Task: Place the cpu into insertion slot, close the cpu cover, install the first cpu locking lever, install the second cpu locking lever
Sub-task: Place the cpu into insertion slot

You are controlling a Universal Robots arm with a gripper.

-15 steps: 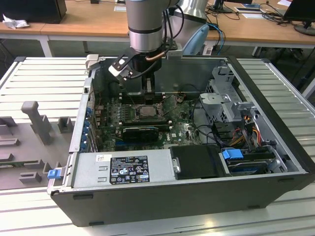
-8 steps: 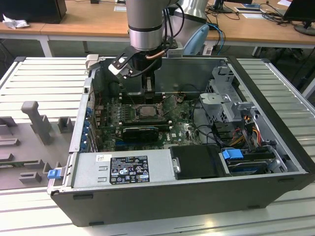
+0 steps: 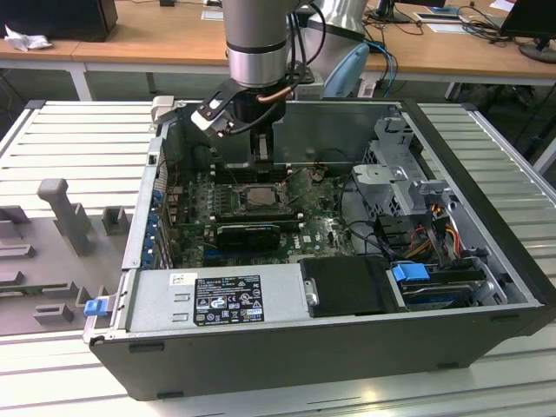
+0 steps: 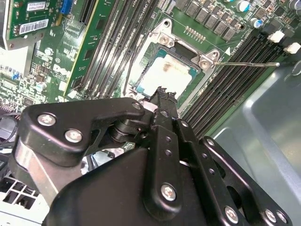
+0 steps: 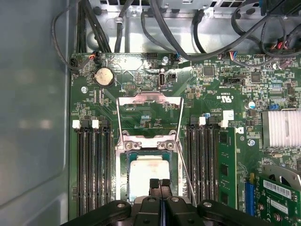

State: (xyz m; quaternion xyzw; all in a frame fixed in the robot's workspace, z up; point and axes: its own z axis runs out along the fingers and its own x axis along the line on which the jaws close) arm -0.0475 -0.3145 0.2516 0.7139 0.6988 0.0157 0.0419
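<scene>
Arm housing: the arm (image 3: 256,35) is a round tube, brushed silver-grey above a darker grey band.
Joint cover: a pale blue cap (image 3: 352,65) with a rounded profile sits on the segment behind.
Cabling: black cables (image 3: 304,30) run in loops alongside the tube. A copper-coloured curved piece (image 3: 276,94) lies under the grey band.
Wrist mount: a black bracket (image 3: 211,113), blocky in shape, with a white face.
Claw: the claw (image 5: 159,184) is matte black throughout in both wrist views.
Linkage: broad link bars (image 4: 80,125) with rounded ends and a smooth finish.
Screws: silver round-head screws (image 4: 168,192) with recessed sockets sit at the link pivots.
Fingers: the fingers (image 5: 153,186) are narrow and black. In the second wrist view the tip edge is ridged.
</scene>
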